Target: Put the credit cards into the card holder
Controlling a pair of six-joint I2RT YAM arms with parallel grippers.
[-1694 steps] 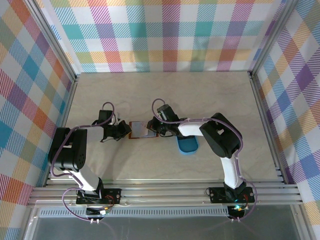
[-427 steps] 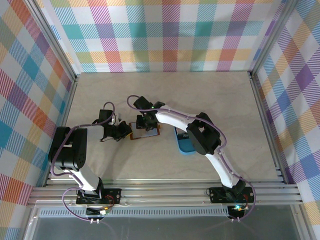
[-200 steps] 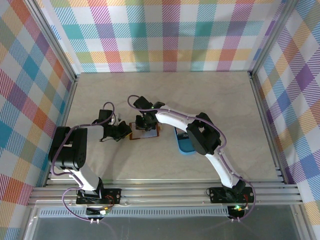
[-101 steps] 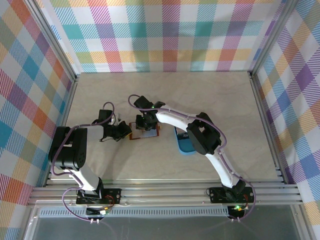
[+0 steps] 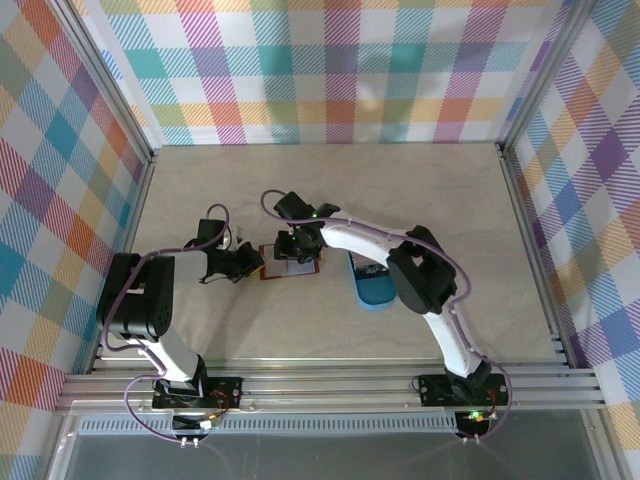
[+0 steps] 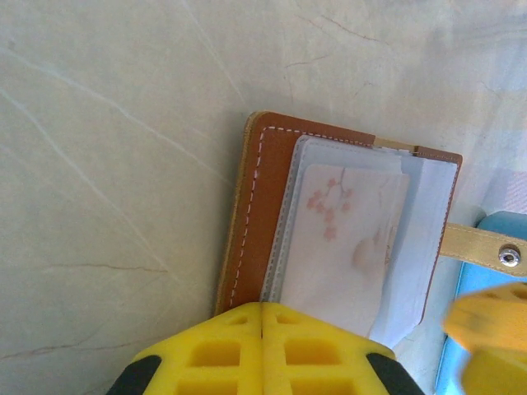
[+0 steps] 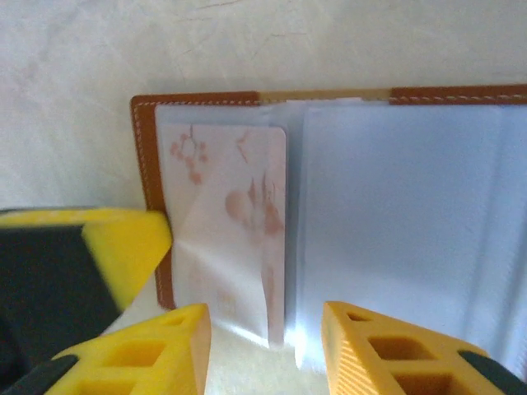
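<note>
One credit card [image 6: 346, 239] sleeved in the open card holder [image 6: 262, 197], at 9 o'clock of the blue tray [image 5: 378, 293]. Left gripper [image 6: 262, 311] pressed together at its edge, possibly nipping leather. Right gripper [image 7: 265, 322] spread.

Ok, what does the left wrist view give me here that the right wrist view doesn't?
Left wrist's extras: the snap tab of the card holder with its metal stud, a corner of the blue tray, and the left end effector closed at the holder's edge.
Right wrist's extras: the right end effector open, with the near end of the credit card between its fingers, plus a broad, seemingly empty clear sleeve.
Shared: the open card holder with that blossom-printed card in a sleeve.
</note>
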